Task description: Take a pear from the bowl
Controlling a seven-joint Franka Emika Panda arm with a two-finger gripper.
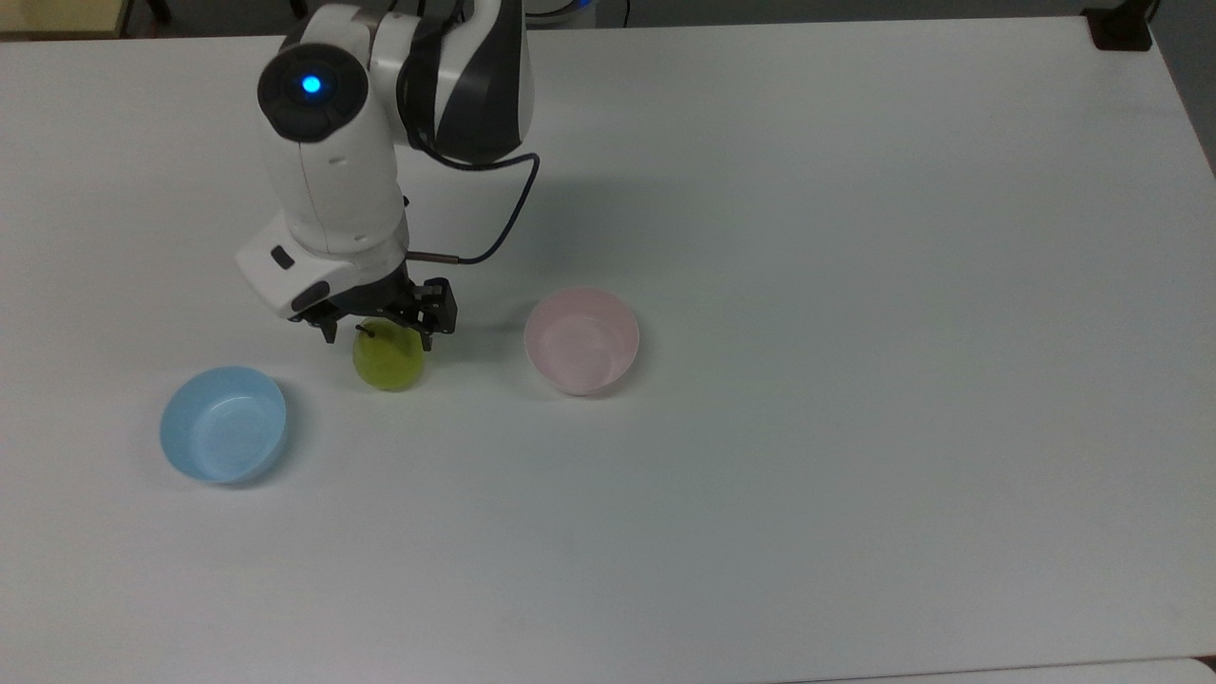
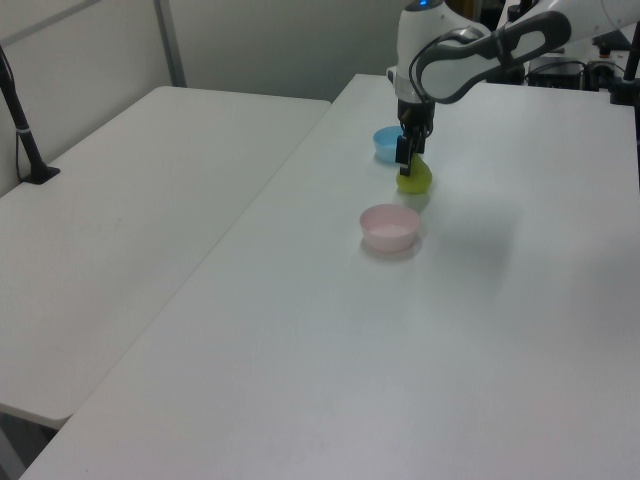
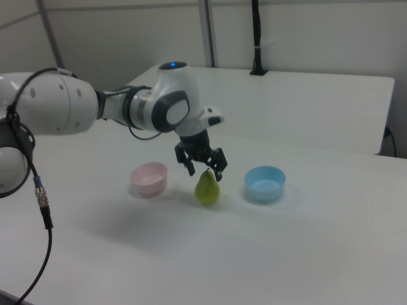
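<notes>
The yellow-green pear (image 1: pixel 388 363) (image 2: pixel 414 178) (image 3: pixel 206 188) stands upright on the white table, stem up, between the two bowls. The pale pink bowl (image 1: pixel 581 340) (image 2: pixel 390 227) (image 3: pixel 149 178) is empty, to the top view's right of the pear. My gripper (image 1: pixel 380 327) (image 2: pixel 404 160) (image 3: pixel 205 170) hangs just above the pear's top, open. Its fingers (image 3: pixel 219 170) are spread to either side of the stem and are not gripping the fruit.
A light blue bowl (image 1: pixel 223 424) (image 2: pixel 385 143) (image 3: pixel 265 183), also empty, sits to the top view's left of the pear. The white table (image 1: pixel 855 380) stretches wide to the top view's right. A second table (image 2: pixel 130 200) adjoins in the left view.
</notes>
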